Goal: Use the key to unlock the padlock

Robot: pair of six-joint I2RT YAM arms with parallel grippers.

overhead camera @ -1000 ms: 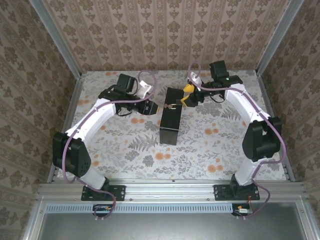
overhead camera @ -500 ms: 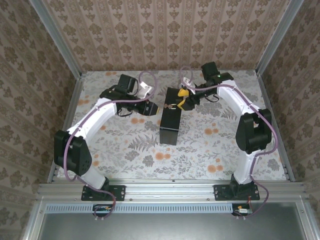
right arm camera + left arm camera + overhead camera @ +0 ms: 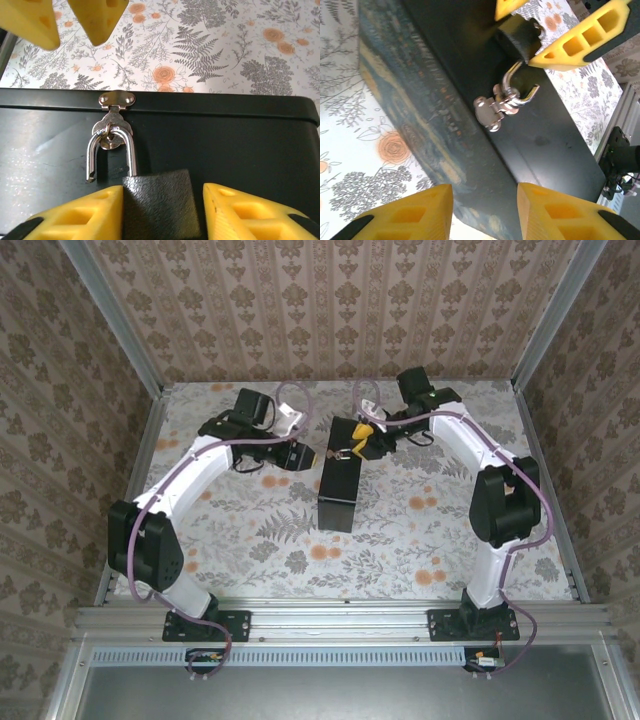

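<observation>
Right wrist view, bottom of frame: my right gripper (image 3: pixel 162 200) is closing on the dark body of the padlock (image 3: pixel 150 187). The shackle's left leg stands free and its loop is hooked through the hasp (image 3: pixel 116 99) at the upper edge of the black box (image 3: pixel 240 135). Beyond that edge lies open flowered floor (image 3: pixel 225 55). At upper left my left gripper (image 3: pixel 70 35) has its jaws apart, past the box edge and not touching it.

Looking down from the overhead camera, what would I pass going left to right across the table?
Left arm → left hand → black box → right arm
</observation>
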